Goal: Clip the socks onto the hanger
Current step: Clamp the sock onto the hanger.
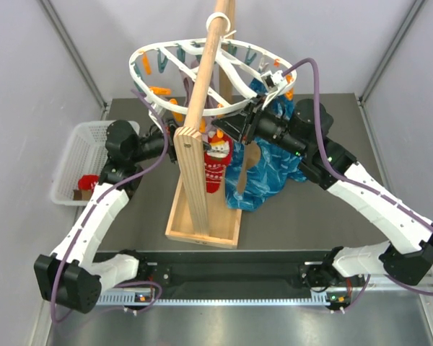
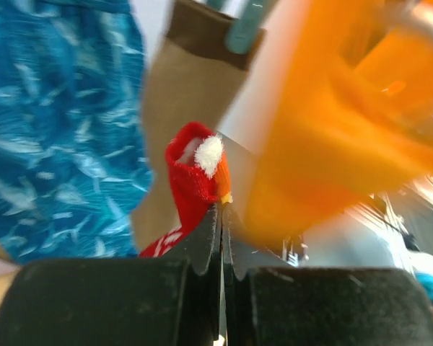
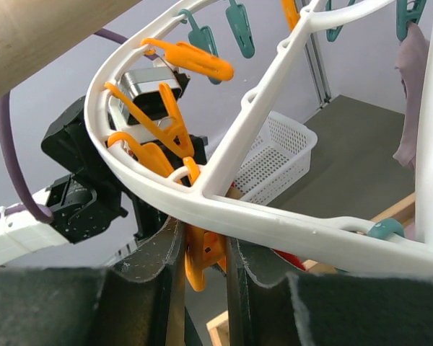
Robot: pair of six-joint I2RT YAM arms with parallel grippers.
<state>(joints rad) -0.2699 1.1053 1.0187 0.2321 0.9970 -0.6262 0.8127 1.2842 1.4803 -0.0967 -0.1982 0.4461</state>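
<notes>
The white hanger point(image 1: 224, 61) hangs from the wooden pole, with orange and teal pegs under its ring. A red sock point(image 1: 216, 167) with white pattern hangs below it beside the pole. My left gripper point(image 1: 172, 139) reaches in from the left, and its jaws point(image 2: 221, 216) are shut on the red sock's cuff point(image 2: 191, 176). A tan-brown sock point(image 2: 177, 101) hangs from a teal peg behind. My right gripper point(image 1: 236, 130) is under the ring point(image 3: 289, 223), shut on an orange peg point(image 3: 200, 254). A mauve sock point(image 3: 413, 94) hangs behind the pole.
The wooden pole stand point(image 1: 202, 194) stands mid-table. Blue patterned fabric point(image 1: 263, 173) hangs beside the red sock. A white mesh basket point(image 1: 76, 155) at the left holds another red sock point(image 1: 89, 180). Grey walls enclose the table.
</notes>
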